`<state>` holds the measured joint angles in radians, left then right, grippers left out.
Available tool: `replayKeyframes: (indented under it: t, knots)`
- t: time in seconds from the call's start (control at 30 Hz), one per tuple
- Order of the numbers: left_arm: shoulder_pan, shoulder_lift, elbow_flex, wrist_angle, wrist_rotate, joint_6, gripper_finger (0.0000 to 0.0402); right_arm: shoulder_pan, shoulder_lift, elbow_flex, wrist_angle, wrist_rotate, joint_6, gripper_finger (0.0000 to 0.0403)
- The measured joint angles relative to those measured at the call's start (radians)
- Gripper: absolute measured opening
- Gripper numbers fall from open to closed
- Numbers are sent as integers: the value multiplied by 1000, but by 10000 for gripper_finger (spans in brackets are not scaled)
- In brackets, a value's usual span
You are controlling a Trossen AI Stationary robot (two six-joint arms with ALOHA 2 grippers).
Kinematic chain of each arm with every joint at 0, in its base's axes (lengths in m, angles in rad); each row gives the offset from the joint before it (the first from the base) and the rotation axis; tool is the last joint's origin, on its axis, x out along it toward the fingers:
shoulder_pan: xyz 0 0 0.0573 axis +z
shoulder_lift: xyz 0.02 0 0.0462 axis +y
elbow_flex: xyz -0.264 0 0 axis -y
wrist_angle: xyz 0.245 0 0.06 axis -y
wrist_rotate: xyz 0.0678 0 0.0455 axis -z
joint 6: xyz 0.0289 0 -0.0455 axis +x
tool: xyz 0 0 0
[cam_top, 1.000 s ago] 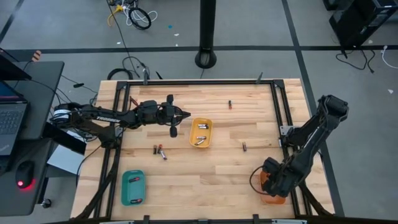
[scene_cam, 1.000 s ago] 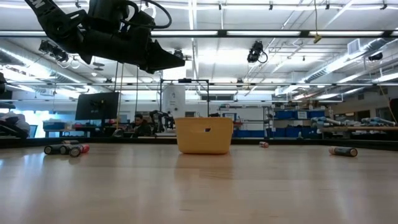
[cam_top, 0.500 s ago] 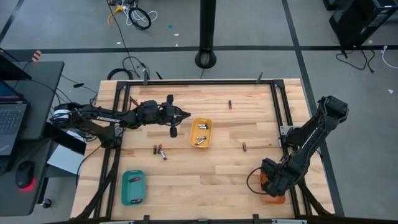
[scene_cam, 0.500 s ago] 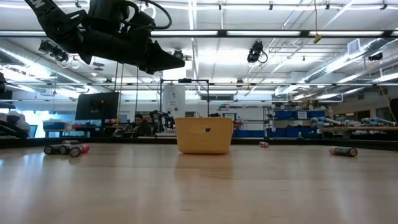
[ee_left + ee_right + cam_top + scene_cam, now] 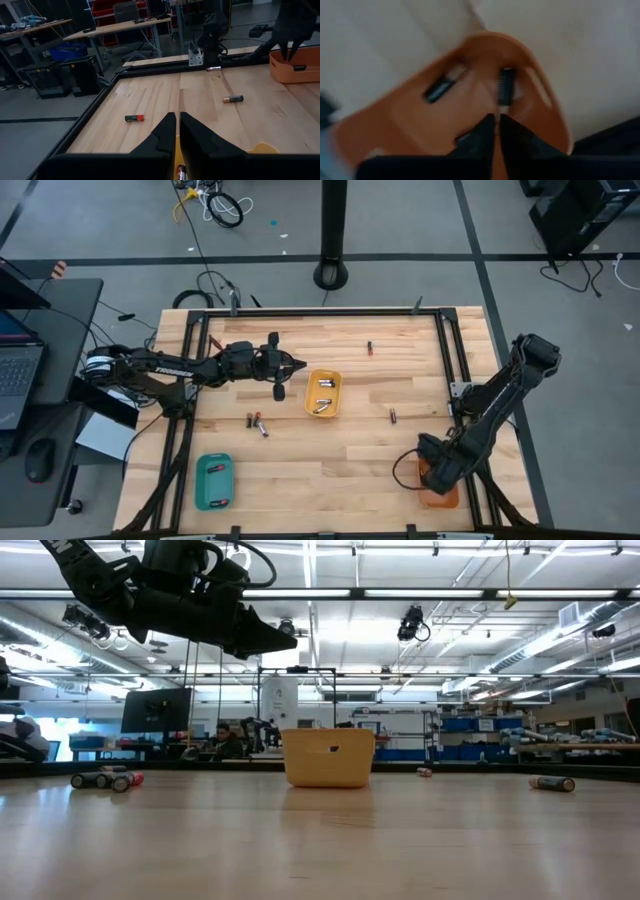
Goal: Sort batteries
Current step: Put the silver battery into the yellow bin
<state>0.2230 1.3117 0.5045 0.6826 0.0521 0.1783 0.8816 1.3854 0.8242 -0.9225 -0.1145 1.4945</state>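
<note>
Already you are seeing batteries (image 5: pixel 321 397) lying in all three trays, while loose cells (image 5: pixel 258 422) are waiting mid-bench; both grippers, left gripper (image 5: pixel 300 363) and right gripper (image 5: pixel 494 131), are pinched closed, empty.

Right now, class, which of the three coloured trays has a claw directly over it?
The orange tray, at the table's near right corner: the right claw hangs just above it. The left claw stops just short of the yellow tray; the teal tray stands alone.
</note>
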Motion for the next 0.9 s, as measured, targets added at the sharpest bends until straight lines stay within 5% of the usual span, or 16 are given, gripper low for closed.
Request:
replayKeyframes:
  t: [0.23, 0.4, 0.67, 0.9]
  knots:
    - [0, 0, 0, 3, 0, 0, 29, -138, -77, 150, -282, 77, -159, 11]
    - [0, 0, 0, -1, 0, -3, 28, -407, -97, 127, -467, 61, -449, 8]
    - [0, 0, 0, -8, 0, -2, 28, -881, -8, 7, -483, -1, -979, 7]
    - [0, 0, 0, -23, 0, 16, 28, -1026, 169, -47, -483, 0, -1325, 7]
